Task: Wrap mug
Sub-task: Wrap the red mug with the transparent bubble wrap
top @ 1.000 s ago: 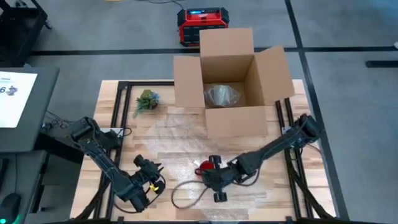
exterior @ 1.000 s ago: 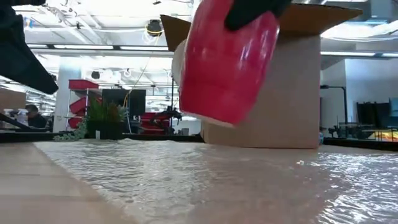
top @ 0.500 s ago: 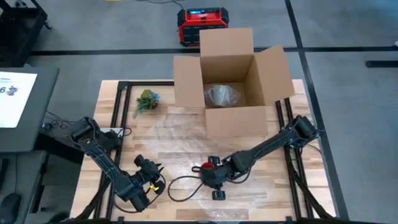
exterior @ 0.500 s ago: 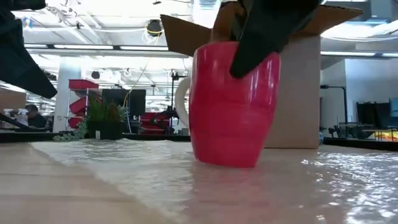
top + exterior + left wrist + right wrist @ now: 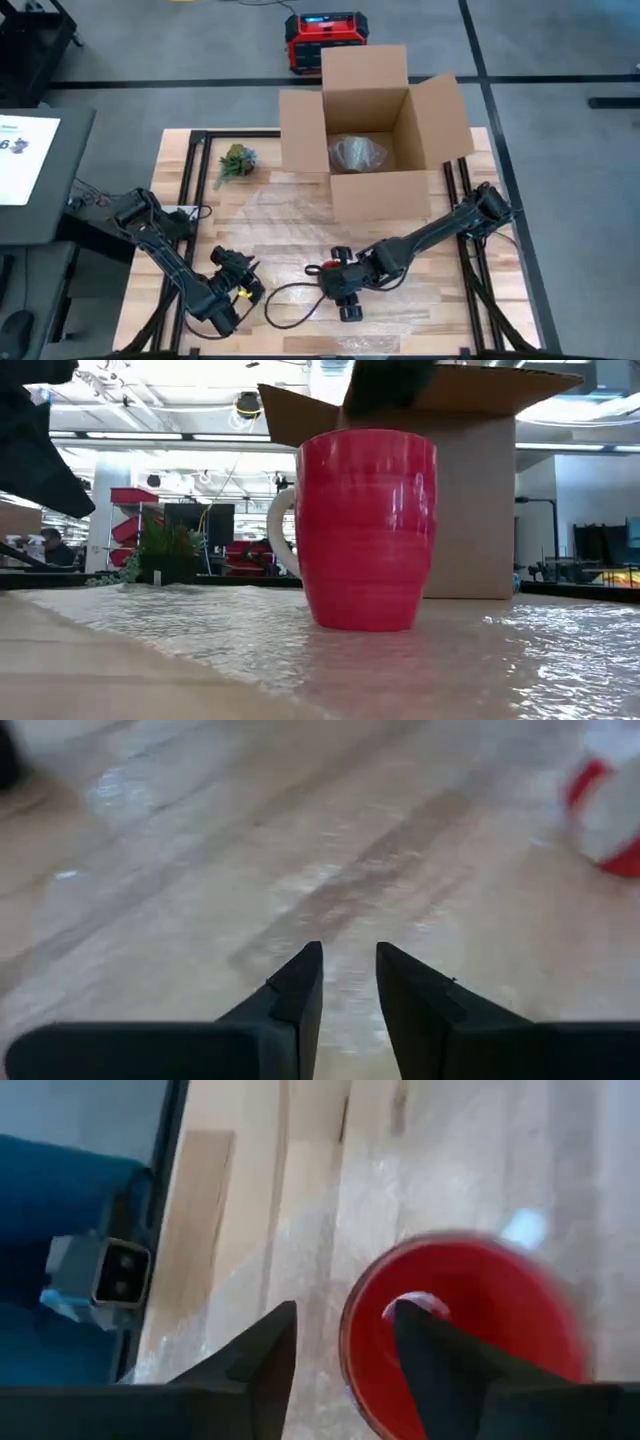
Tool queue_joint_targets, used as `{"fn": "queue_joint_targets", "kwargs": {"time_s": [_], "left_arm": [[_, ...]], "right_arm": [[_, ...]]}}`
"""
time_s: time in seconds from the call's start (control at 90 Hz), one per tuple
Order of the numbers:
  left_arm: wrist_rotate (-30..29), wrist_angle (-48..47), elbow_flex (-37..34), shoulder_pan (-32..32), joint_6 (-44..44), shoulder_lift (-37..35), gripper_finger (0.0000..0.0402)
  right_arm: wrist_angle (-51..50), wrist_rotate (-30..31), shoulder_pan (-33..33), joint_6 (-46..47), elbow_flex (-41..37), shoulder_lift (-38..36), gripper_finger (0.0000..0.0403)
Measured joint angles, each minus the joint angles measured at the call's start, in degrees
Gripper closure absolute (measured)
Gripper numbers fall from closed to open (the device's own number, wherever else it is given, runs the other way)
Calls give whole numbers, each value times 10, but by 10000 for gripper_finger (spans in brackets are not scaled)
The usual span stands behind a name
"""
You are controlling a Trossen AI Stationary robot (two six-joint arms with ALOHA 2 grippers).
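Red mug (image 5: 366, 528) upright on the clear bubble wrap (image 5: 200, 640), toward the middle of the worktop's (image 5: 200, 180) front edge, white handle pointing sideways. Right tool (image 5: 335, 1345) just above the mug, one finger over the rim's edge, the other outside the wall; fingers parted, apparently released, nothing gripped. Left tool (image 5: 348, 982) near the worktop's front-left corner, low over the wrap, fingers slightly apart and empty.

Probably glazed ceramic: stiff, fairly heavy for its bulk, glossy and so slippery, breakable if knocked over. Best hold likely across the rim wall, one finger in and one out, or by the handle. Wrap itself light, limp and springy, best pinched at a free edge or corner and pulled over the mug. Open cardboard box (image 5: 375, 140) at the back edge.
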Motion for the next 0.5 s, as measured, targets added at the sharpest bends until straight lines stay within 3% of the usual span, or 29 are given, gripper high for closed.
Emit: {"fn": "queue_joint_targets", "kwargs": {"time_s": [0.111,0.244,0.356,0.5], "left_arm": [[49,-72,-3,25,-42,0,286],[104,-76,-38,69,-45,-1,249],[160,-32,-88,105,-5,-15,217],[165,65,-170,130,18,-76,182]], "right_arm": [[-6,49,32,-3,17,-19,248],[-1,105,89,23,18,-43,257],[2,170,143,46,17,-44,264],[3,247,199,61,17,-36,269]]}}
